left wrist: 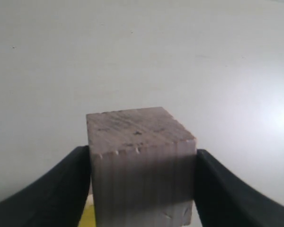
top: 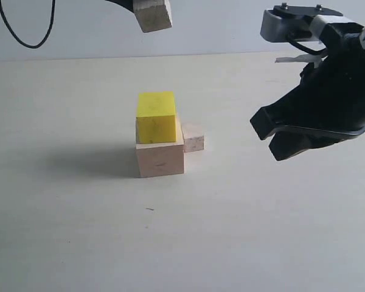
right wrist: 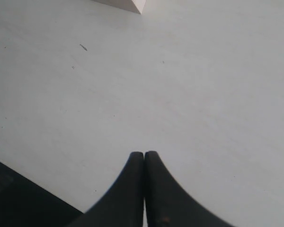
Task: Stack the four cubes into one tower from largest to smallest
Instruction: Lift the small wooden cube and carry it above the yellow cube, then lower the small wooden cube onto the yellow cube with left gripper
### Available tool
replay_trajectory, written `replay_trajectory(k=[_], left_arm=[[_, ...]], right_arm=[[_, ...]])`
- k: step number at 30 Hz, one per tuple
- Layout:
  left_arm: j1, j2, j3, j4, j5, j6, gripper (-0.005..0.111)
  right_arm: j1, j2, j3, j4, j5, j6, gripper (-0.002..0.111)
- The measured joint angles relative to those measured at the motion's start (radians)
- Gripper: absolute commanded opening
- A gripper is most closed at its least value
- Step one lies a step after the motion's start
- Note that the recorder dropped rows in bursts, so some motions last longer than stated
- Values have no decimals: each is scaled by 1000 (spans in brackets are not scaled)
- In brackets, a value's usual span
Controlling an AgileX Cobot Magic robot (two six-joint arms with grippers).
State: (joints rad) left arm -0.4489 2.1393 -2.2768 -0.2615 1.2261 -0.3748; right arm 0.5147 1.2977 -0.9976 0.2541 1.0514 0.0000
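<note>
step in hand: set the small wooden cube (left wrist: pixel 138 135) on the yellow cube (top: pixel 156 117).

state: the left gripper (left wrist: pixel 142 189) is clamped on the small wooden cube, one finger against each side face, and the cube stands out past the fingertips. in the exterior view the held cube looks slightly tilted. the yellow cube sits on the large wooden cube (top: pixel 160 159), well below the left jaws. the smallest cube (top: pixel 193 137) rests on the table (top: pixel 261 231) just beside the large cube. the right gripper (right wrist: pixel 144 158) has its jaws pressed together on nothing and hangs off to one side of the stack.

procedure:
1. level the held cube and square its edges to the yellow cube.
2. centre it over the yellow top face before descending.
3. lower slowly until the faces meet.
4. part the jaws evenly, so neither finger drags the cube or nudges the stack.
</note>
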Motion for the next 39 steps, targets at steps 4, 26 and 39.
replay_trajectory(k=[4,26,39], left_arm=[[-11,-44,69,5,0,8,0],[-97,-180,416,-22,0,9,0],[-97,-184,416,-24,0,-62,0]], right_arm=[[0,0,0,0,0,0,0],[0,0,0,6,0,0,0],[0,0,0,6,0,0,0]])
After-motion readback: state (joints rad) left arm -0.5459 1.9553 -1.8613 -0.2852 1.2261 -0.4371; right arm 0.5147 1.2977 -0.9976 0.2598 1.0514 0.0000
